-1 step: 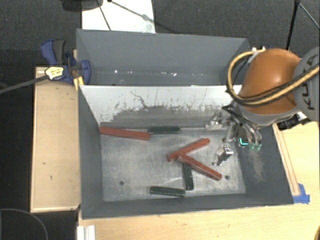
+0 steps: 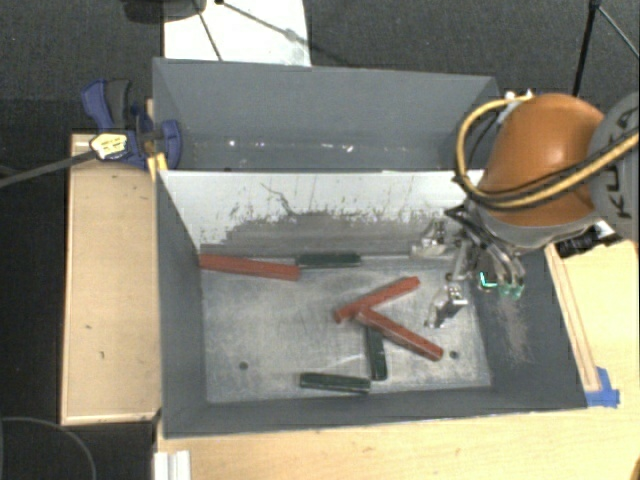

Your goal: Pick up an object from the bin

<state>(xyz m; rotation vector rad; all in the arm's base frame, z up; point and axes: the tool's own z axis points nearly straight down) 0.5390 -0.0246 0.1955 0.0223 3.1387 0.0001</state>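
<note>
**A:** Where is the hand [image 2: 450,308] just now?

**B:** Low in the right part of the bin [image 2: 300,108], under the arm's orange cover [image 2: 540,158]. The arm comes in from the frame's right, so that side is its natural reach.

**A:** Open or closed?

**B:** I cannot tell; the metal parts there run together. I see nothing plainly gripped in it.

**A:** What lies nearest?

**B:** Two red sticks just left of it, centre-right on the bin floor. The upper red stick [image 2: 385,296] slants up toward the hand, and the lower red stick [image 2: 402,335] slants down to the right. They meet at their left ends like a V. The upper one's right end is closest, so I'd judge it the likeliest pick.

**A:** Anything crowding them?

**B:** A short green stick [image 2: 375,356] butts against the lower red one from below. A grip there might drag both.

**A:** And the rest?

**B:** Not all well apart. A long red stick [image 2: 248,265] and a back green stick [image 2: 328,260] lie end to end along the foot of the back wall. A front green stick [image 2: 333,381] lies flat near the bottom edge. All of them are loose and flat, so any pick means straddling a narrow side.
</note>
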